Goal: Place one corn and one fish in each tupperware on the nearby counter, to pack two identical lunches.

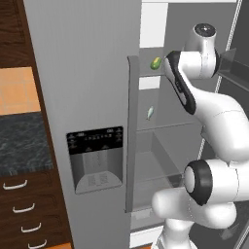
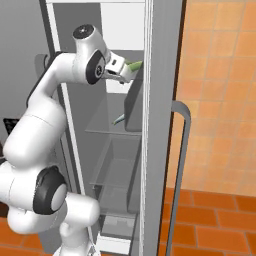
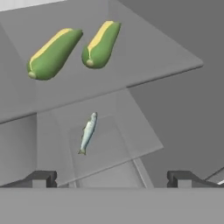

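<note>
A: Nearest to the hand camera, what shows?

B: The dark two-finger gripper point(image 3: 112, 178), jaws spread wide with nothing between them. In the right base view it sits inside the open grey refrigerator point(image 2: 160, 100), level with the upper shelf.

A: Room around it?

B: The tall door edge point(image 2: 149, 125) runs close on its right and a door bin point(image 2: 132, 107) hangs just below. The interior ahead is open.

A: And further in?

B: A slim silvery-grey fish point(image 3: 88, 133), thin and pointed, lies on a translucent grey glass shelf point(image 3: 131, 144) with free surface all round it. Beyond, on the smooth grey upper shelf point(image 3: 144, 57), lie two small corn cobs: the left cob point(image 3: 53, 53) and the right cob point(image 3: 101, 43), yellow kernel strips in green husk, side by side but apart, well back from the shelf's front edge.

A: Outside?

B: The black marbled stone counter point(image 1: 22, 141) sits left of the fridge, over dark wood drawers point(image 1: 26, 214) with silver handles.
</note>
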Available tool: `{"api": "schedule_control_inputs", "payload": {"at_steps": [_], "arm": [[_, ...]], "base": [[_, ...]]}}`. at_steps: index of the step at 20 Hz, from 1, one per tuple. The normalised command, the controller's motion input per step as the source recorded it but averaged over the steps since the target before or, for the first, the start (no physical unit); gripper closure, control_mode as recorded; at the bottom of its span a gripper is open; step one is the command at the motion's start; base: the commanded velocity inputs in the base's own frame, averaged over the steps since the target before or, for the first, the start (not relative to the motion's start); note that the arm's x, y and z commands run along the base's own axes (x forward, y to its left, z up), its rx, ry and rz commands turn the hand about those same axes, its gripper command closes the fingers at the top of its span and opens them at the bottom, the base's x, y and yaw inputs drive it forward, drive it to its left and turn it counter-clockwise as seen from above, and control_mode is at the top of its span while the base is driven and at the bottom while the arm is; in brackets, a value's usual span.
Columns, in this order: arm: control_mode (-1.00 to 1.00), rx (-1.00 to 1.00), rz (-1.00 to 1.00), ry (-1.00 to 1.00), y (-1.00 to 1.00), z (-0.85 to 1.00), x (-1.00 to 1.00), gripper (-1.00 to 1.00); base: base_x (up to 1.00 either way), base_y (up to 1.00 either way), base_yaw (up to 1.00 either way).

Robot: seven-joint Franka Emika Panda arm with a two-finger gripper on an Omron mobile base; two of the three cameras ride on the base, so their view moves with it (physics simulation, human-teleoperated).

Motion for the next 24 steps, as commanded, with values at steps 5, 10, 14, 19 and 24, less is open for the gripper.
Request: {"api": "schedule_control_inputs", "payload": {"at_steps": [5,10,14,19,24], "arm": [[-1.0,0.0,0.0,-0.15,-0.08,0.0,0.47,-1.0],[-1.0,0.0,0.0,-0.01,-0.06,-0.02,0.65,-1.0],[-1.0,0.0,0.0,0.0,-0.11,0.0,0.57,-1.0],[-1.0,0.0,0.0,0.0,-0.14,-0.07,0.67,-1.0],[-1.0,0.0,0.0,0.03,-0.11,-0.07,0.69,-1.0]], "base": [[0.0,0.0,0.0],[0.0,0.0,0.0],[0.0,0.0,0.0],[0.0,0.0,0.0],[0.0,0.0,0.0]]}}
